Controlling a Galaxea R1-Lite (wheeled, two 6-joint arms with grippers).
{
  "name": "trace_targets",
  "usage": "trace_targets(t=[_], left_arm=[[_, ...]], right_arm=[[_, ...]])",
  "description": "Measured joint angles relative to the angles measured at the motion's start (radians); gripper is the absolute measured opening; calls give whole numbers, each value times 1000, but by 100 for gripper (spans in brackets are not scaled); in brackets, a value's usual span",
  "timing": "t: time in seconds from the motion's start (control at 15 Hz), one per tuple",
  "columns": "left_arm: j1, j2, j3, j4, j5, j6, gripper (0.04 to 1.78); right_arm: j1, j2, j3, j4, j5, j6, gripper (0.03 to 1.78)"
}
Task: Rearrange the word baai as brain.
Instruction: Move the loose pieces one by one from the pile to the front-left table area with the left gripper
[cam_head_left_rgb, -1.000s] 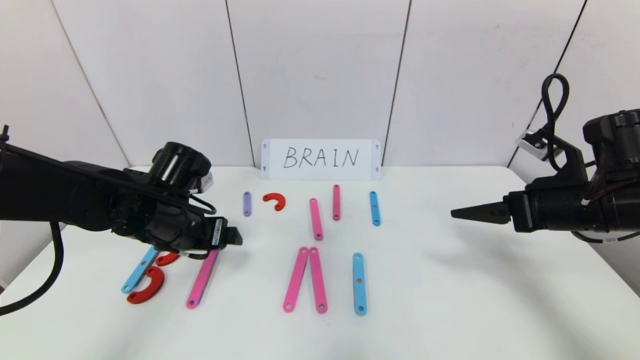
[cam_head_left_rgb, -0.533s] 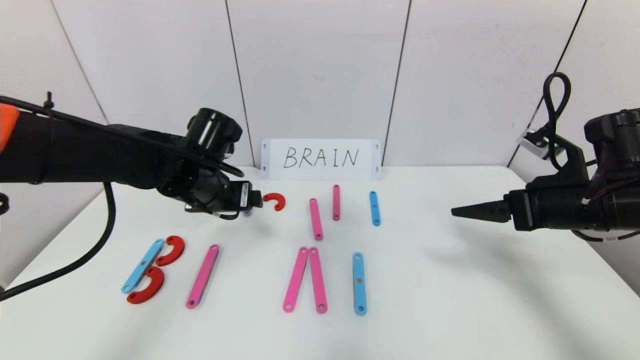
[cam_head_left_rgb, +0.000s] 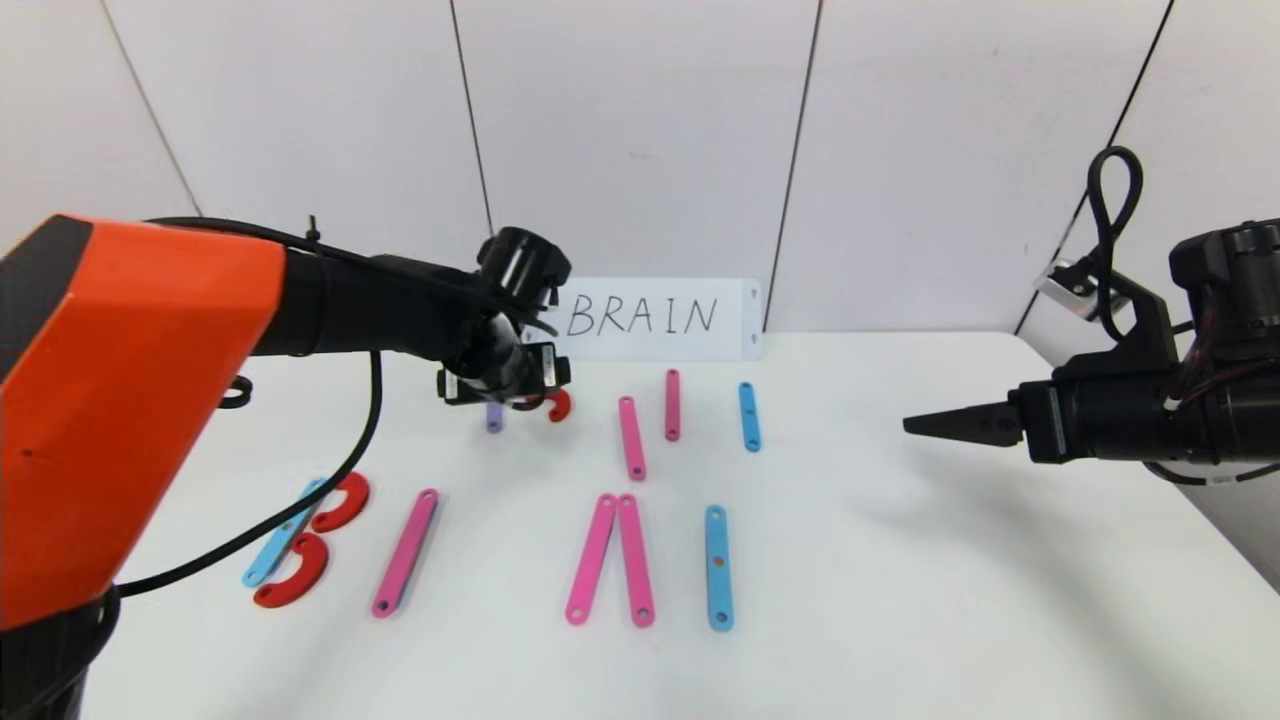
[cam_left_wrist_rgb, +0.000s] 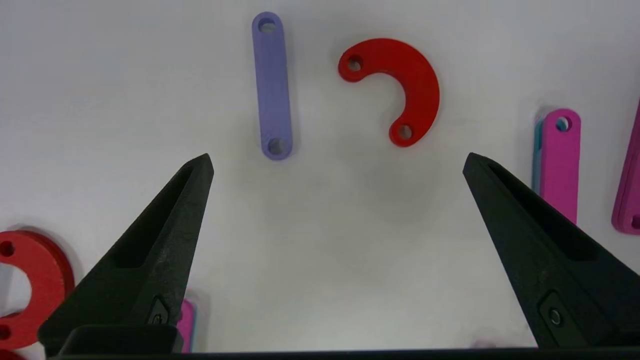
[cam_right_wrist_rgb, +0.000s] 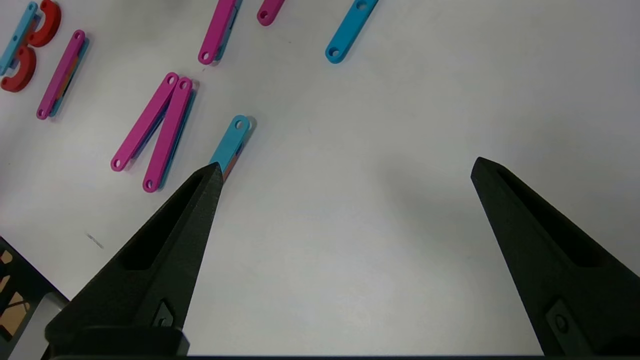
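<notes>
The word lies as a front row of plastic pieces: a blue strip (cam_head_left_rgb: 283, 532) with two red half-rings (cam_head_left_rgb: 340, 503), a pink strip (cam_head_left_rgb: 405, 552), two pink strips meeting at the top (cam_head_left_rgb: 610, 560), and a blue strip (cam_head_left_rgb: 718, 567). Behind them lie a purple strip (cam_head_left_rgb: 494, 418), a red half-ring (cam_head_left_rgb: 558, 405), two pink strips (cam_head_left_rgb: 632, 438) and a short blue strip (cam_head_left_rgb: 749, 416). My left gripper (cam_head_left_rgb: 515, 392) hovers open and empty over the purple strip (cam_left_wrist_rgb: 272, 85) and red half-ring (cam_left_wrist_rgb: 400, 85), which lie just beyond its fingertips (cam_left_wrist_rgb: 200, 165). My right gripper (cam_head_left_rgb: 925, 425) is open and empty, held above the table's right side.
A white card (cam_head_left_rgb: 640, 318) with BRAIN handwritten on it stands against the back wall. The white table (cam_head_left_rgb: 900, 580) is bare in front of the right gripper (cam_right_wrist_rgb: 345, 167). The left arm's orange-and-black body reaches across the left half of the table.
My left gripper has moved from above the front-left pink strip back and to the right, to above the purple strip and red half-ring. The right arm has not moved.
</notes>
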Motion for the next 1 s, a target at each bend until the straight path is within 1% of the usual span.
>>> trace_targets(t=[0.13,0.47,0.6,0.73,1.0], left_arm=[[-4,60,-71,-2,40,-44,175],[-20,182,-187,-2,79,-128,175],[-35,212,-211,-3,106,-138,175],[-44,237,-221,-11,130,-142,175],[-52,270,-227,-49,141,-145,175]], right_arm=[[0,0,1,0,0,0,174],[3,0,7,-5,1,-1,174],[4,0,16,-21,1,-5,174],[4,0,29,-44,1,-24,174],[5,-2,45,-69,1,-33,174]])
